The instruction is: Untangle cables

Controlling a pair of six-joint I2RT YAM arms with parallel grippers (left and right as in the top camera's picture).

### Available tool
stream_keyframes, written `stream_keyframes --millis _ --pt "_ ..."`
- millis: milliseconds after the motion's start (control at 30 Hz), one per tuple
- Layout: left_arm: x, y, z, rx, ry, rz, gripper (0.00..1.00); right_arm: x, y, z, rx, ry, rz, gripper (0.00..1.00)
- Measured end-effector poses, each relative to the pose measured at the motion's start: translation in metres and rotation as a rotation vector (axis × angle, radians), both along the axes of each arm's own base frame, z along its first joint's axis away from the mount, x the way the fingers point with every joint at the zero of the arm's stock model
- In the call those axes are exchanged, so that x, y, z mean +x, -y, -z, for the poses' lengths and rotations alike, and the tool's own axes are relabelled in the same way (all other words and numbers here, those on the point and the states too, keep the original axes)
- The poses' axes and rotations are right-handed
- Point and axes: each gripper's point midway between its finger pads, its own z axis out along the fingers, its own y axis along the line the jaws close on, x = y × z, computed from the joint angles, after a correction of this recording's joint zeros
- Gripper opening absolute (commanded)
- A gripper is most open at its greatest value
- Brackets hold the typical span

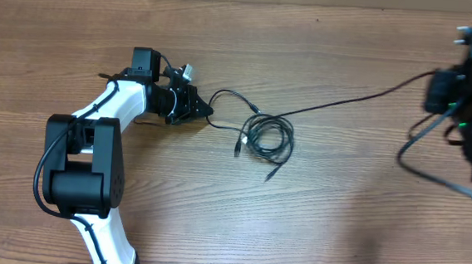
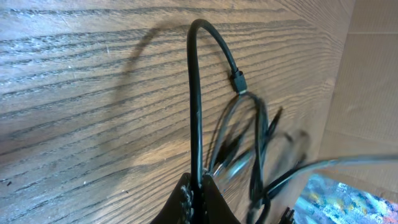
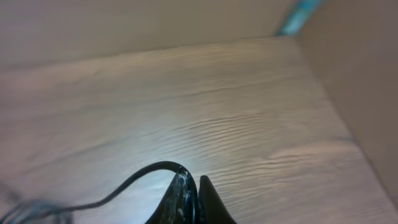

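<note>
The left gripper [image 1: 205,111] is pinching one loose end of the cables [image 1: 266,139], which are lying bunched just to its right at frame centre. The right gripper [image 3: 191,186] is clamping the long strand [image 1: 355,99] stretching toward the upper right, so the left arm is sitting far nearer them.

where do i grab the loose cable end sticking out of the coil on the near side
Probably the straight tail just behind its plug, coming straight down with the jaws across it. It lies flat on the table, pointing out of the coil toward the near edge, clear of the loops, so nothing else should get pinched.
</note>
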Motion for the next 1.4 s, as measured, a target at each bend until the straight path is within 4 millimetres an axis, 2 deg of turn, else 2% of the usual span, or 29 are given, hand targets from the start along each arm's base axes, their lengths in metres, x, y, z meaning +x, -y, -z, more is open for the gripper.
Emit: stream_keyframes --millis 167,267,367,400,500,533,567,600,800,933,1267,1400 --pt "0.000 0.000 0.000 0.000 0.000 0.000 0.04 -0.001 0.048 0.010 0.046 -0.016 0.114 0.04" --pt "0.000 0.000 0.000 0.000 0.000 0.000 0.04 0.004 0.059 0.023 0.086 -0.042 0.125 0.04" --pt "0.000 0.000 0.000 0.000 0.000 0.000 0.04 0.010 0.059 0.031 0.109 -0.063 0.111 0.04" --pt "0.000 0.000 0.000 0.001 0.001 0.000 0.04 0.012 0.057 0.033 0.116 -0.066 0.104 0.07" --pt "0.000 0.000 0.000 0.004 0.003 0.002 0.04 0.013 0.054 0.034 0.127 -0.066 0.089 0.61" --pt "0.000 0.000 0.000 0.005 0.006 0.004 0.04 0.014 0.053 0.033 0.133 -0.062 0.083 0.82" --pt "0.000 0.000 0.000 0.005 0.006 0.004 0.04 0.015 0.052 0.033 0.135 -0.062 0.076 0.95" --pt "0.000 0.000 0.000 0.005 0.008 0.006 0.04 0.015 0.050 0.034 0.142 -0.062 0.067 1.00" --pt "0.000 0.000 0.000 0.007 0.013 0.010 0.04 0.017 0.035 0.036 0.202 -0.064 0.000 1.00" --pt "0.000 0.000 0.000 0.007 0.014 0.011 0.04 0.011 0.014 0.044 0.282 -0.103 -0.038 1.00" --pt "0.000 0.001 -0.001 -0.005 0.014 0.014 0.04 0.001 -0.065 0.063 0.335 -0.247 -0.240 1.00" --pt "-0.001 0.002 -0.002 -0.015 0.016 0.020 0.04 0.008 -0.088 0.084 0.326 -0.330 -0.313 1.00"
